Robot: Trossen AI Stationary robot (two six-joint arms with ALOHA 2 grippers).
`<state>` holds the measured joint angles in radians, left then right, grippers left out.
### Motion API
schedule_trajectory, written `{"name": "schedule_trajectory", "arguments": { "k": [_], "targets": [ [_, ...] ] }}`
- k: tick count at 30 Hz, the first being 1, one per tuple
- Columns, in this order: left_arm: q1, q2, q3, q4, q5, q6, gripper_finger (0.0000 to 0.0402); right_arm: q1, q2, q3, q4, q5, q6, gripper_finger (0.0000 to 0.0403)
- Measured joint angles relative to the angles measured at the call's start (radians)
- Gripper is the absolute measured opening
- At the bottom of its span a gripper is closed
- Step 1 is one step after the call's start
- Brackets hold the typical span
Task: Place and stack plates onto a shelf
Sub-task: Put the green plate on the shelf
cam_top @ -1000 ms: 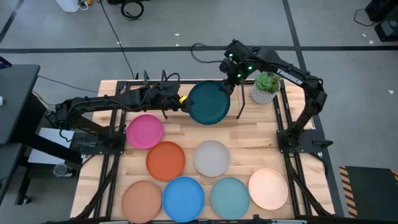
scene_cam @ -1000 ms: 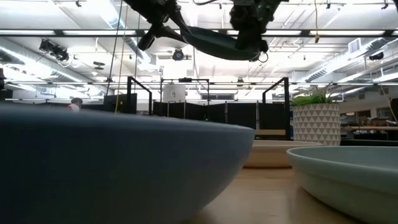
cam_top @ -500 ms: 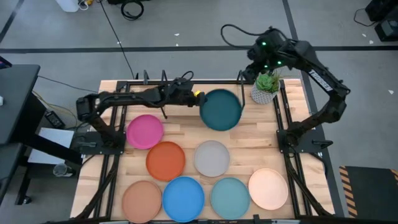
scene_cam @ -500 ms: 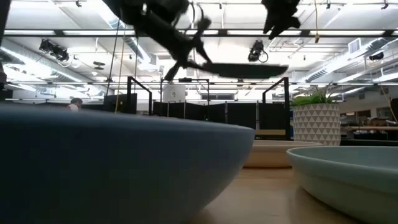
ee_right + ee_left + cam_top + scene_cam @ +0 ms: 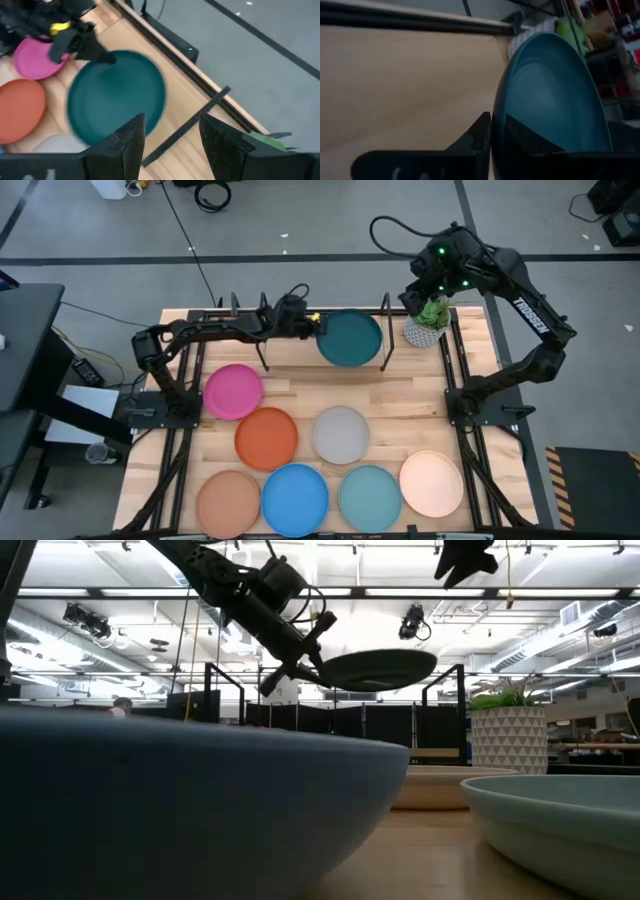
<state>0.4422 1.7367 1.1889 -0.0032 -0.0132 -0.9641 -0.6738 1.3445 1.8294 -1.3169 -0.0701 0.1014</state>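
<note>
From above, the left gripper (image 5: 312, 327) pinches only the left rim of the dark teal plate (image 5: 350, 338), held over the far edge of the table (image 5: 290, 388) by the shelf (image 5: 387, 340), so the one-sided hold could let it tip or catch a rod; seven more plates lie nearer: magenta (image 5: 233, 391), orange (image 5: 266, 437), pale grey (image 5: 341, 433), tan (image 5: 227, 503), blue (image 5: 295, 499), light teal (image 5: 370, 498), cream (image 5: 431, 483). At table height the dark teal plate (image 5: 377, 669) hangs nearly level, well clear of the wood. The left wrist view shows fingers (image 5: 476, 136) clamped on the rim; the right wrist view shows the right gripper (image 5: 171, 131) spread empty above the plate.

Seven plates (image 5: 341, 433) on table (image 5: 410, 385); eighth (image 5: 350, 338) held above rear edge.
</note>
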Motion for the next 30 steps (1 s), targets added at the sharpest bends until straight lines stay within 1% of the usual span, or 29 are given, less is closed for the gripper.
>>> {"name": "schedule_trajectory", "arguments": {
  "k": [4, 6, 11, 14, 16, 20, 28, 30],
  "targets": [
    [0.004, 0.000, 0.000, 0.001, -0.026, 0.007, 0.0039, 0.018, 0.000, 0.000, 0.000, -0.002, 0.000, 0.0192],
    [-0.007, 0.006, 0.000, 0.006, -0.054, 0.007, 0.0039, 0.022, 0.000, 0.000, 0.001, -0.002, 0.000, 0.0192],
    [-0.039, 0.073, 0.000, 0.071, -0.092, -0.040, 0.0038, 0.030, 0.000, 0.000, 0.008, -0.002, 0.000, 0.0192],
    [-0.052, 0.114, 0.000, 0.101, -0.133, -0.075, 0.0038, 0.034, 0.000, 0.000, 0.006, -0.002, 0.000, 0.0192],
    [-0.061, 0.127, 0.000, 0.112, -0.184, -0.096, 0.0038, 0.041, -0.001, 0.000, -0.003, -0.002, 0.000, 0.0192],
    [-0.065, 0.129, 0.000, 0.108, -0.263, -0.099, 0.0038, 0.059, -0.003, 0.000, -0.005, -0.002, 0.000, 0.0192],
    [-0.068, 0.129, 0.000, 0.110, -0.316, -0.112, 0.0038, 0.073, -0.003, 0.000, 0.010, -0.001, 0.000, 0.0192],
    [-0.078, 0.140, 0.000, 0.121, -0.350, -0.122, 0.0038, 0.073, -0.003, 0.000, 0.016, -0.001, 0.000, 0.0192]
  ]
}}
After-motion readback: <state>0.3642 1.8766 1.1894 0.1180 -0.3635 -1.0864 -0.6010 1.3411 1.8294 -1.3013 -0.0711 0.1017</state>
